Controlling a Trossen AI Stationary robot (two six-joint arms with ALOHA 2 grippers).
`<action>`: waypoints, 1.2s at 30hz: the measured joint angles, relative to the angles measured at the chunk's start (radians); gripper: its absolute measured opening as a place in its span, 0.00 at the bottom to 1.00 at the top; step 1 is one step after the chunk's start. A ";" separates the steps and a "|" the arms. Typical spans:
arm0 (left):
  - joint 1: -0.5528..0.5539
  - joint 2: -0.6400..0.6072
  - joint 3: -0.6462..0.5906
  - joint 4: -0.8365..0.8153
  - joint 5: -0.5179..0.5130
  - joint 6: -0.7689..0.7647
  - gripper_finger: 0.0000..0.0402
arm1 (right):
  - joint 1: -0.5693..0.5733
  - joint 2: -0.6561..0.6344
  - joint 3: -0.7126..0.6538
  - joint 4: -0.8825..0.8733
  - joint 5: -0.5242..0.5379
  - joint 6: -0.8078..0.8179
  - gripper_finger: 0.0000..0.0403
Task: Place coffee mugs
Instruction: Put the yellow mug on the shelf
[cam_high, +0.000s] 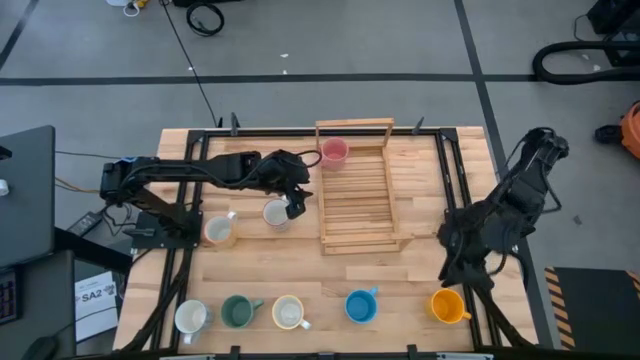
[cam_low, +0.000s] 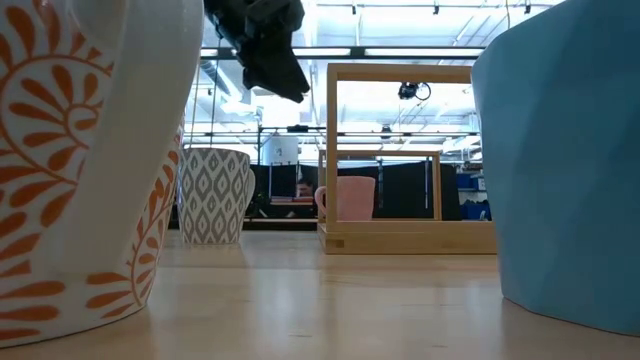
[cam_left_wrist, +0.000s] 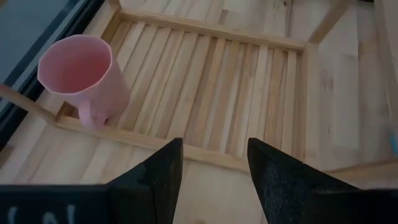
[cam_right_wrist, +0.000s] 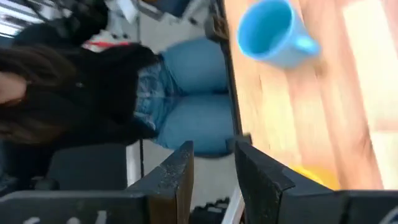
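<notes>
Two black jointed arms; matte, wedge-shaped fingers.

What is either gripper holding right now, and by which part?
Nothing. The left gripper is open and empty beside the slatted wooden rack, where the pink ceramic mug stands. The right gripper, also open and empty, is near the table's edge.

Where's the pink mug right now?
In the high view the pink mug stands in the far left corner of the wooden rack, with the open left gripper beside the rack's left edge.
</notes>
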 joint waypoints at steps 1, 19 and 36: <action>0.000 0.000 0.000 0.000 0.000 0.000 0.47 | 0.012 0.010 0.000 -0.021 0.000 0.024 0.30; 0.000 0.000 0.000 0.000 0.000 0.000 0.47 | 0.114 0.198 0.000 -0.267 -0.057 0.239 0.30; 0.000 0.000 0.000 0.000 0.001 0.000 0.47 | 0.128 0.397 -0.001 -0.329 -0.059 0.183 0.30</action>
